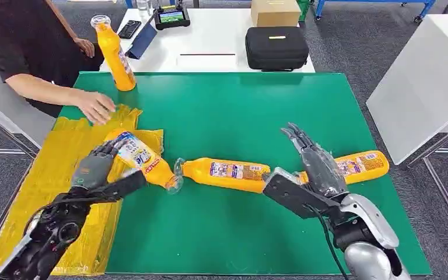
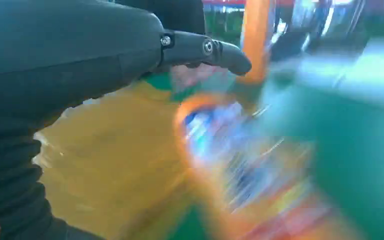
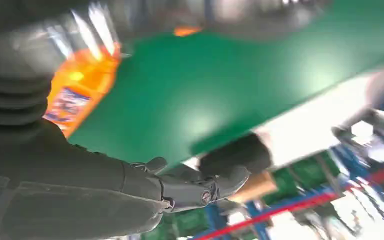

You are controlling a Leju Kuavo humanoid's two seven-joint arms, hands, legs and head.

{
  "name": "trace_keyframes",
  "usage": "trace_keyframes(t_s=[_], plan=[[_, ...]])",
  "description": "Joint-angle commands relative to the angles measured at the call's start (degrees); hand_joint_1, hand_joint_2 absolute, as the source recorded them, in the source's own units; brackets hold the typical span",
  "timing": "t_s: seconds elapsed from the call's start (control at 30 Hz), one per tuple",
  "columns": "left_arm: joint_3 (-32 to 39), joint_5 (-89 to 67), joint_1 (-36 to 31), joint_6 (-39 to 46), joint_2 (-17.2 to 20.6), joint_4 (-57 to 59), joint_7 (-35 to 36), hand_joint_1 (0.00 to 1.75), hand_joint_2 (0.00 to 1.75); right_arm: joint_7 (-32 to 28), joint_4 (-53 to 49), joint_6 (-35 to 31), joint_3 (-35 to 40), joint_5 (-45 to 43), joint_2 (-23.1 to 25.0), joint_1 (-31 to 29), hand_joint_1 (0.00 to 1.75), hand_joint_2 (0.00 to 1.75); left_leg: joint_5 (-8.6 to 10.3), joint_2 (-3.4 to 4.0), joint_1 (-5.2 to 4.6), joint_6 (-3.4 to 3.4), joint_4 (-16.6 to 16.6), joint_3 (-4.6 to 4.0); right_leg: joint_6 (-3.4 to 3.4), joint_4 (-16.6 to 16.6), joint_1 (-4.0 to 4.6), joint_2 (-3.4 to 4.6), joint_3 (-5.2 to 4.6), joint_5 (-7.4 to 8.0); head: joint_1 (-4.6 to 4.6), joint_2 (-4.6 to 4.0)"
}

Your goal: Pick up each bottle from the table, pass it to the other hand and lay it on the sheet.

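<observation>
Three orange bottles lie flat and one stands. The upright bottle [image 1: 115,55] is at the green mat's [image 1: 239,111] far left corner. One lying bottle [image 1: 143,158] rests half on the yellow sheet [image 1: 64,157], its cap over the mat; it appears blurred in the left wrist view [image 2: 230,155]. My left hand [image 1: 96,166] moves through the air above its base with the thumb [image 2: 205,49] stretched straight, not closed around it. A second bottle [image 1: 227,173] lies mid-mat. My right hand [image 1: 315,163] hovers with straight fingers over the third bottle [image 1: 363,165], seen also from the right wrist [image 3: 77,90].
A person's hand [image 1: 96,107] rests on the sheet's far edge. Behind the mat a white table holds a black case [image 1: 276,48], a cardboard box [image 1: 275,11] and a tablet. Another white tabletop [image 1: 420,87] stands at the right.
</observation>
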Motion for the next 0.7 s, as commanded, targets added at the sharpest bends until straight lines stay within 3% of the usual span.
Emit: trace_keyframes(t_s=[0.03, 0.1, 0.27, 0.47, 0.7], plan=[[16.3, 37.4, 6.7, 8.5, -6.1, -17.2, -13.6, 0.00, 0.00, 2.3, 17.2, 4.1, 4.8, 4.6, -0.3, -7.7, 0.00, 1.75, -0.10, 0.34, 0.08, -0.15, 0.0, 0.19, 0.03, -0.1, 0.06, 0.26, 0.16, 0.03, -0.02, 0.00], [15.9, 38.6, 7.9, 9.2, -5.0, -19.5, -14.6, 0.00, 0.00, 2.8, 20.0, 5.0, 5.9, 6.1, 0.0, -9.8, 0.00, 1.75, -0.23, 0.63, 0.14, -0.29, 0.0, 0.48, 0.04, -0.1, 0.09, 0.48, 0.41, 0.00, 0.00, 0.00], [15.6, 44.0, 9.9, 8.0, -5.3, -23.5, -14.6, 0.00, 0.00, 2.9, 23.3, 5.6, 7.0, 7.8, 1.0, -12.8, 0.00, 1.75, -0.06, 0.18, 0.05, -0.14, 0.0, 0.14, 0.01, -0.1, 0.04, 0.16, 0.11, 0.02, 0.00, 0.00], [14.2, 46.1, 10.4, 7.8, -5.9, -25.3, -15.8, 0.00, 0.00, 3.0, 28.5, 7.2, 8.7, 9.6, 3.6, -17.4, 0.00, 1.75, -0.07, 0.22, 0.06, -0.14, 0.0, 0.18, 0.02, 0.0, 0.03, 0.16, 0.15, 0.01, 0.00, 0.00], [14.0, 46.7, 10.2, 7.3, -5.7, -24.9, -16.0, 0.00, 0.00, 3.0, 28.9, 7.5, 8.9, 9.7, 3.8, -17.6, 0.00, 1.75, -0.05, 0.08, 0.06, -0.15, 0.0, 0.19, 0.01, -0.1, 0.04, 0.05, 0.19, -0.01, 0.00, 0.00]])
